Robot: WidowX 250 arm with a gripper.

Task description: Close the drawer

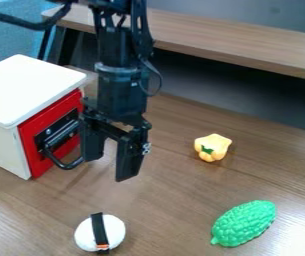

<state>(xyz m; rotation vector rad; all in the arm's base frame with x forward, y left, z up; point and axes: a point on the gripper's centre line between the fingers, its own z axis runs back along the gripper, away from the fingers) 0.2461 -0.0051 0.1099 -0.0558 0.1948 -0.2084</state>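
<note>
Two risks. Red drawer (29, 137) sits in the white box (28, 82) at left, looks near flush. Gripper (108, 167) fingers are spread, empty, beside the handle (68, 167): one could snag it, pulling the drawer out; an off-centre push could skew the box.

"By what is everything carried?"
"By a brown wood-grained table (181, 215); light is reflected at its lower right."
"And what is set down at the left?"
"A white cabinet (28, 82), fitted with a red drawer front (29, 142) and a black handle (66, 164)."
"What is found nearer the bottom edge?"
"A white rounded piece (116, 230), wrapped by a black band (98, 227) marked with orange."
"To the right?"
"A yellow toy pepper (215, 145) is placed there, dotted with green; below it, a bumpy green toy vegetable (245, 223) is laid aslant."
</note>
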